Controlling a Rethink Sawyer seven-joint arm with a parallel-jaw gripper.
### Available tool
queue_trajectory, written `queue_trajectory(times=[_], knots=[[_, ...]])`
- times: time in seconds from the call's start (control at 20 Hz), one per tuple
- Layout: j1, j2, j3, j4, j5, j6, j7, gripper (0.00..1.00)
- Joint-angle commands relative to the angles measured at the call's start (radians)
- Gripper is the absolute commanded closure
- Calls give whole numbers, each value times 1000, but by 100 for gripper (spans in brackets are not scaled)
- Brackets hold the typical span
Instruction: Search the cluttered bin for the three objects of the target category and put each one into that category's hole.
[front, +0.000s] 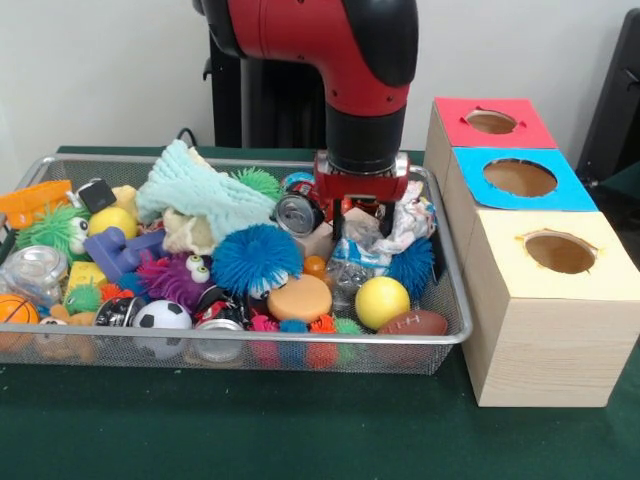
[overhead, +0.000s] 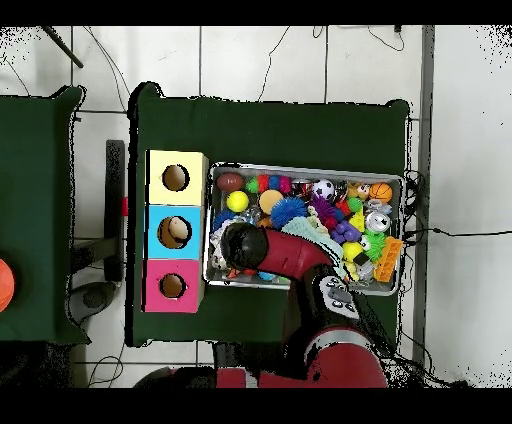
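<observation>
Green-covered table (front: 300, 430), wire mesh bin (front: 430, 345) (crammed with toys) beside a three-hole wooden box (front: 545, 340)

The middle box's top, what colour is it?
Blue; the middle box shows best in the front view.

Wire mesh bin (front: 440, 335) crammed with toys; at its 3 o'clock, touching, three wooden boxes (front: 545, 330) with round holes topped red, blue, yellow.

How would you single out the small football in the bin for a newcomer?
Find the wire mesh bin, then the corner nearest the yellow-topped box. The football lies against the front wall there, beside a yellow ball: it alone is brown, pointed and white-laced.
</observation>
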Motion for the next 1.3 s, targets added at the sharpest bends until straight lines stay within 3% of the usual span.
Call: queue_trajectory(times=[0.05,0.6,0.8,1.0,1.3], knots=[[-12,164,94,-116,-31,-121,97,0],[-50,132,140,-92,-28,-171,107,0],[-46,37,147,-65,-2,-97,114,0],[-26,-80,135,-66,32,59,113,0],[-26,-129,149,-91,43,125,111,0]])
